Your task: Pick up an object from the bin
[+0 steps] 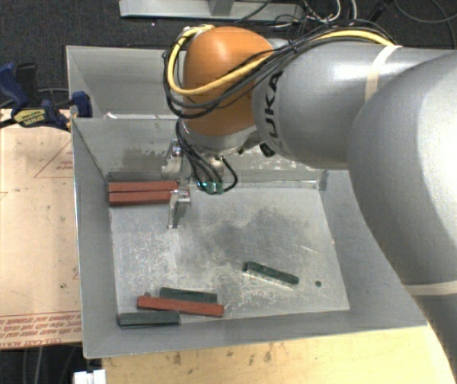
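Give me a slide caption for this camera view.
Gripper beside red-brown bars at the grey bin's left wall, more bars scattered near its front.

A robotics lab is suggested. A large grey robot arm [356,110], wrapped in yellow and black wiring, is seen over a grey metal bin [92,254]. Loose black cables [312,2] are strewn across dark carpet [20,22] beside a metal stand foot [180,6].

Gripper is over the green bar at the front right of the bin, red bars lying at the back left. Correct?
Not quite. The camera view shows the gripper at the right end of the red-brown bars, not over the green bar. The green bar lies apart from it, toward the front right. The red-brown bars are at the back left, as you said.
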Controlling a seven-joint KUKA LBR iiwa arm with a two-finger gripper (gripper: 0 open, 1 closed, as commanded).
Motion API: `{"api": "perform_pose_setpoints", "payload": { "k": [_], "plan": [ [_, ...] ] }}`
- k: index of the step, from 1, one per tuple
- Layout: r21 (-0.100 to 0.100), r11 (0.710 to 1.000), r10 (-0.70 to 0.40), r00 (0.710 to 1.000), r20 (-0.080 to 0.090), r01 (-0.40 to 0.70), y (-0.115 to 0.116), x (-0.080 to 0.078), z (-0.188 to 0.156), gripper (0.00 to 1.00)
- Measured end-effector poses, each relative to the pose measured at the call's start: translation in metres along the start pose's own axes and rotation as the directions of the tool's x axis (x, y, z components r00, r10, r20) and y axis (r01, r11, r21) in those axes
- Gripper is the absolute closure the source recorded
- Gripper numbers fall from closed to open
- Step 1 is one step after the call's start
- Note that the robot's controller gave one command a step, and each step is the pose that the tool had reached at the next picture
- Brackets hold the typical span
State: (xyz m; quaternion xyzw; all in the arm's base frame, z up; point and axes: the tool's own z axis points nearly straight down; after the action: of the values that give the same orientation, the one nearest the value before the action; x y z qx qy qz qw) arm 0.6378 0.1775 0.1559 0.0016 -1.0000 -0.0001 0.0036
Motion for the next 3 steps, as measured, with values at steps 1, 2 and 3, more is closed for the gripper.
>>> {"api": "perform_pose_setpoints", "payload": {
  "k": [1, 2, 3],
  "plan": [
    [-0.001, 1.000, 0.003, 1.000, 0.008, -0.003, -0.001, -0.002, -0.005, 0.00],
    [-0.009, 1.000, -0.012, 0.999, 0.037, 0.012, -0.002, -0.027, 0.069, 1.00],
    [-0.009, 1.000, -0.012, 0.999, 0.037, 0.012, -0.002, -0.027, 0.069, 1.00]
  ]
}}
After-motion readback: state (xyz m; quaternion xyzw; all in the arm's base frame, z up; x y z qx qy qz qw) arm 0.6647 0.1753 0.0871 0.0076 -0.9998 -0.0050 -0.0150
